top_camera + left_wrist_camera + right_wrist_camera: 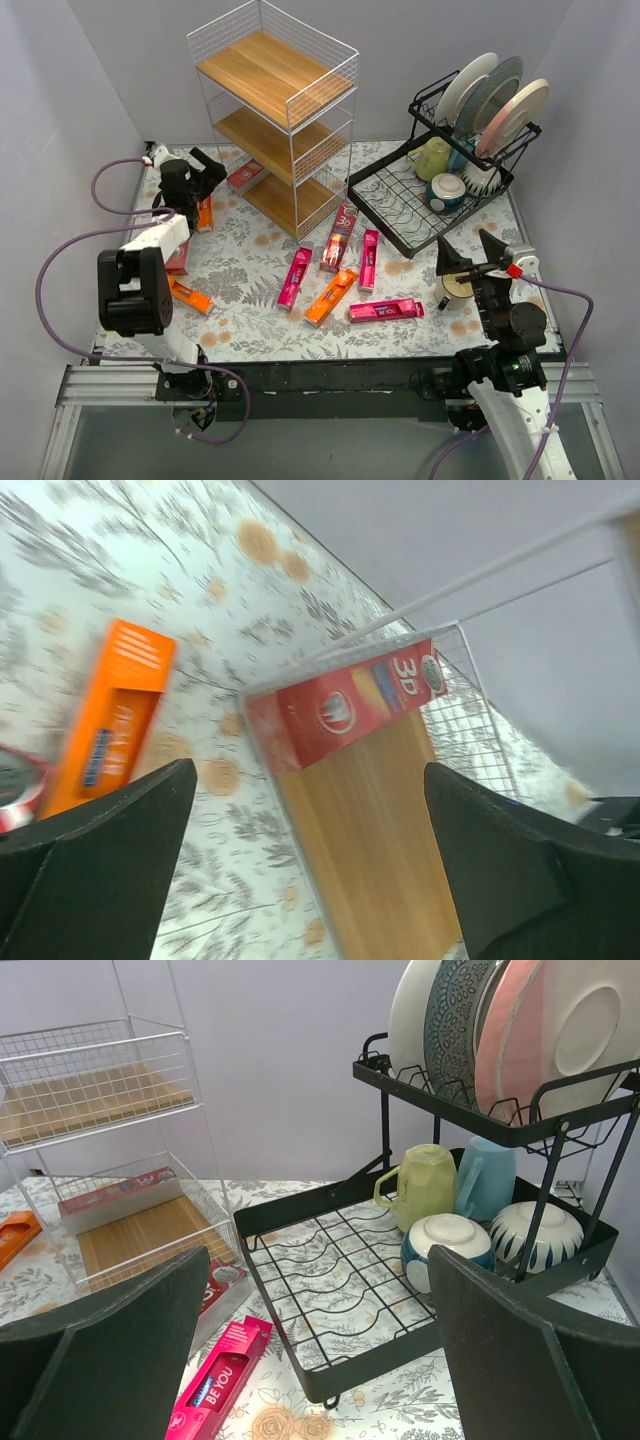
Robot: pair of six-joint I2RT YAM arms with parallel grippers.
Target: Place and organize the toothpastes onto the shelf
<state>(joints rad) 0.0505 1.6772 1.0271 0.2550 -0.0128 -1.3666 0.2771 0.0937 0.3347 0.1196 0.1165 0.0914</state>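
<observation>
The white wire shelf (275, 75) with wooden boards stands at the back. One dark red toothpaste (345, 710) lies at the left end of its bottom board (370, 840). My left gripper (205, 172) hovers just left of that box, open and holding nothing; in its own view (308, 810) the jaws stand wide over the board. An orange toothpaste (205, 212) lies beside it on the table. Several pink, orange and dark red toothpastes (340, 238) lie mid-table. My right gripper (468, 250) is open and empty at the right, facing the dish rack.
A black wire dish rack (400, 215) with plates, mugs and bowls fills the back right. Another orange box (188, 295) and a red one (178, 258) lie by the left arm. Grey walls close in both sides.
</observation>
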